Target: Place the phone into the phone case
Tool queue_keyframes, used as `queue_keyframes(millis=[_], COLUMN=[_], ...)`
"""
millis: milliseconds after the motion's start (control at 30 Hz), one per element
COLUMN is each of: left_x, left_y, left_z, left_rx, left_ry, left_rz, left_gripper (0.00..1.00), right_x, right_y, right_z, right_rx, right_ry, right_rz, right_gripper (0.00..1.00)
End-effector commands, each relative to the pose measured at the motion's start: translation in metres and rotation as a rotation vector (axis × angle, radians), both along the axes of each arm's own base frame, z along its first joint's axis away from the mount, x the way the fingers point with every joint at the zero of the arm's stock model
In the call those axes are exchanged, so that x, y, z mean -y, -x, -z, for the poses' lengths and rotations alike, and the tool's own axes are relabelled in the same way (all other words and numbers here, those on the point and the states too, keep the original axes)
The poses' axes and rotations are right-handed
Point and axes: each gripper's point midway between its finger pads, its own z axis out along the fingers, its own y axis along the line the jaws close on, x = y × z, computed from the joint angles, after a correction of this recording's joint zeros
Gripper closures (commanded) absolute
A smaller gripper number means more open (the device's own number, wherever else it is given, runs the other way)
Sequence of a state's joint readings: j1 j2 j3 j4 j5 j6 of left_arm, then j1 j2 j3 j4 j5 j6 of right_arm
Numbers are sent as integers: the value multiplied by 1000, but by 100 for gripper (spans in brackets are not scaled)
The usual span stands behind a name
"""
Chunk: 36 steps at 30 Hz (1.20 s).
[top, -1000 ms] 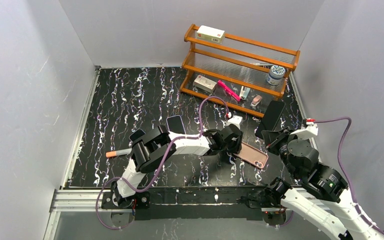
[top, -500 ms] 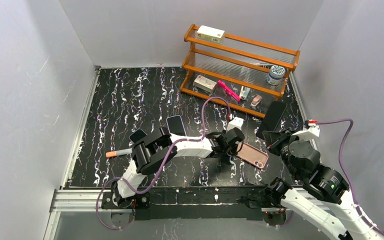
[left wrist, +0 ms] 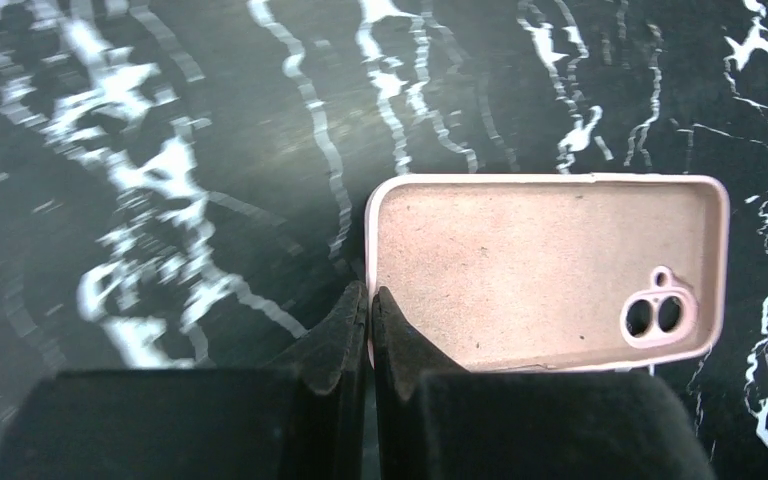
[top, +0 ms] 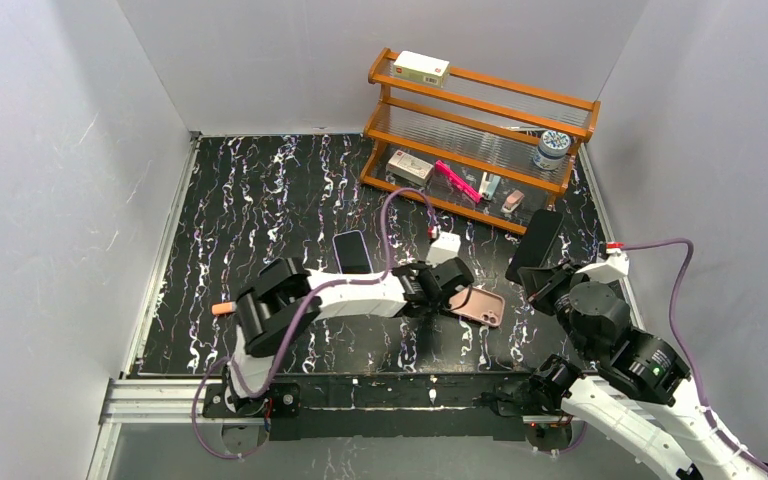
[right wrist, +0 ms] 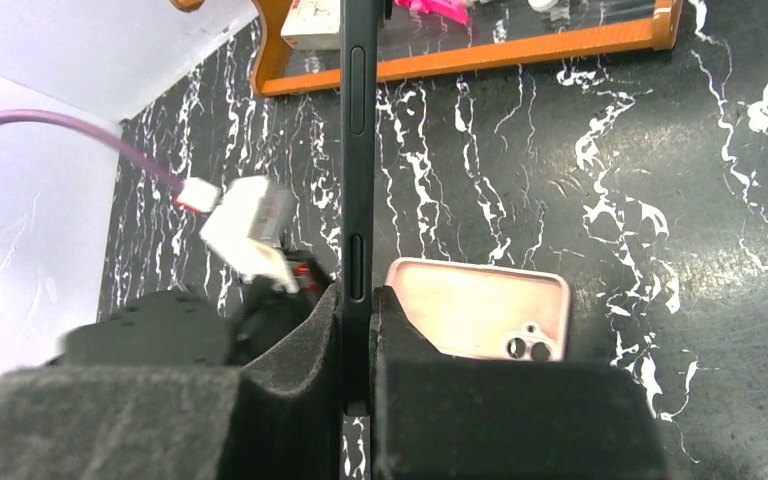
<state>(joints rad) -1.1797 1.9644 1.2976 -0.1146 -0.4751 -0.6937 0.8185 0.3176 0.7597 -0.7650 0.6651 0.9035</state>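
Observation:
The pink phone case (top: 480,306) lies open side up on the black marbled table, right of centre. It also shows in the left wrist view (left wrist: 550,265) and the right wrist view (right wrist: 480,308). My left gripper (top: 452,297) (left wrist: 370,300) is shut on the case's left short wall. My right gripper (top: 552,283) (right wrist: 357,300) is shut on a black phone (top: 537,243) (right wrist: 357,130). It holds the phone on edge above the table, to the right of the case.
A wooden shelf (top: 480,125) with small boxes, a pink item and a jar stands at the back right. A second dark phone (top: 352,251) lies flat left of the left gripper. An orange marker (top: 228,308) lies at the left.
My left gripper has dragged the pink case to the left and turned it. My right arm has stayed almost in place with the phone.

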Motion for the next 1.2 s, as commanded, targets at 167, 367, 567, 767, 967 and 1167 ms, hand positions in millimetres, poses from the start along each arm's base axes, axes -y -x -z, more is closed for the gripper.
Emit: queue_keyframes(millis=[167, 367, 567, 767, 967, 1167], left_x=[-113, -141, -128, -100, -83, -89], left_y=[15, 48, 50, 28, 20, 23], left_z=[-48, -21, -41, -78, -73, -40], left_rx=[52, -73, -64, 7, -63, -167], left_ry=[6, 43, -8, -18, 29, -56], left_rz=[-285, -300, -132, 106, 368, 515], left_gripper=[100, 100, 61, 39, 38, 39], right_x=[-20, -30, -31, -34, -34, -29], right_y=[-6, -7, -7, -8, -9, -8], right_z=[4, 16, 22, 23, 17, 12], right_rx=[0, -27, -43, -34, -18, 0], right_ry=[-68, -69, -52, -51, -53, -52], right_rz=[-40, -64, -71, -85, -85, -74], right_gripper=[99, 99, 99, 99, 99, 99])
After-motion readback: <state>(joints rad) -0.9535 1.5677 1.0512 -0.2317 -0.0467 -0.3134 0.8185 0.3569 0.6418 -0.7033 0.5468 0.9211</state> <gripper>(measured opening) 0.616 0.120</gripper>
